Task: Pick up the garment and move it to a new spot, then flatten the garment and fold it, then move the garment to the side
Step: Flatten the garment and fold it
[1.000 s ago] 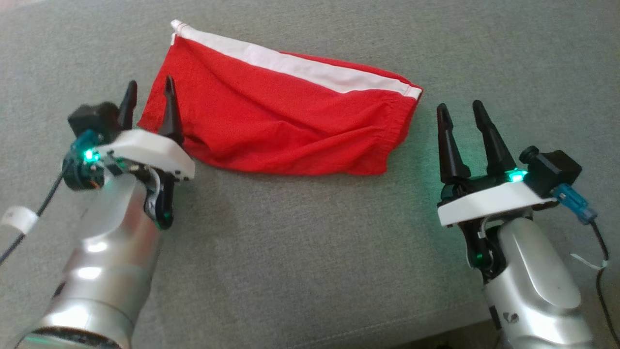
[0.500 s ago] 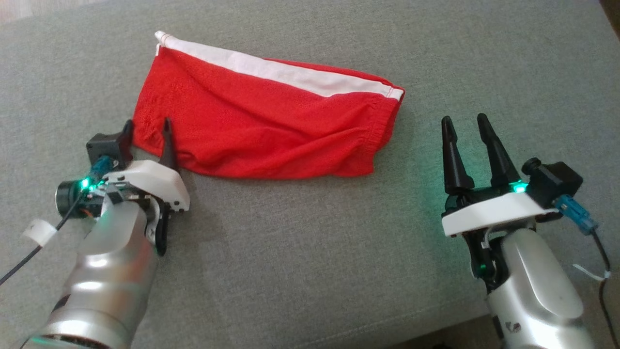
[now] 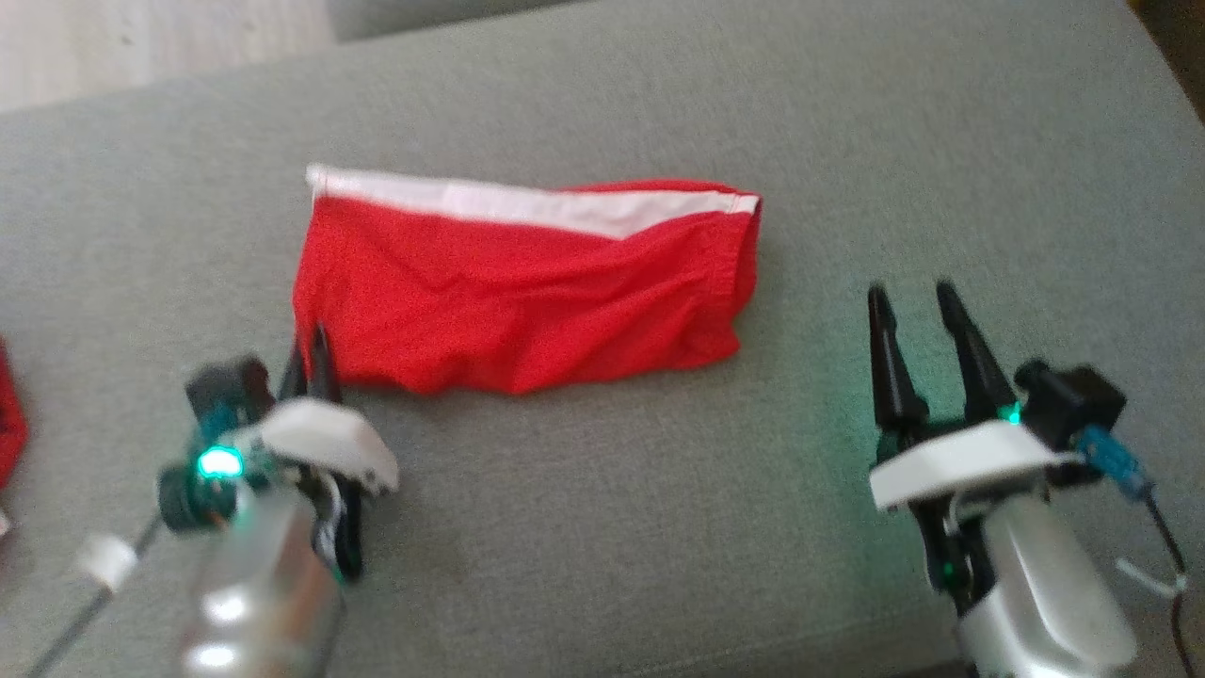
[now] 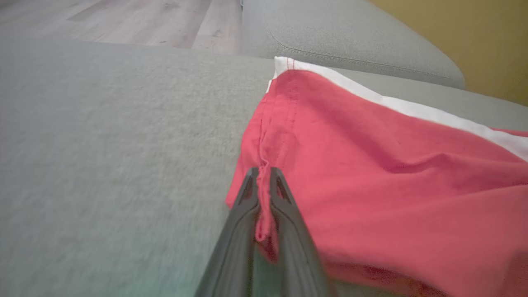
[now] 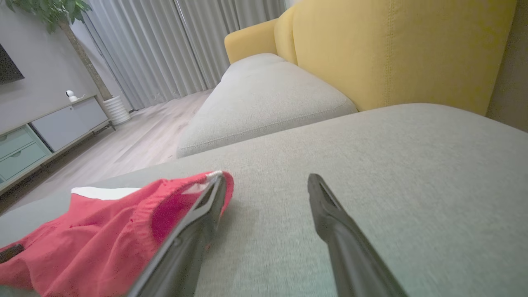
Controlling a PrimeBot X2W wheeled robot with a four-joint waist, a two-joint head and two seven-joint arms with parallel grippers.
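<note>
Your left hand (image 3: 309, 350) is clenching the near left corner of the garment (image 3: 527, 292), pinching the red hem between its fingers. The garment is lying fairly flat on the grey sofa (image 3: 602, 527), with its white band running along the far edge. Your right hand (image 3: 918, 299) is standing released, fingers spread, near the garment's right end and gripping nothing.
</note>
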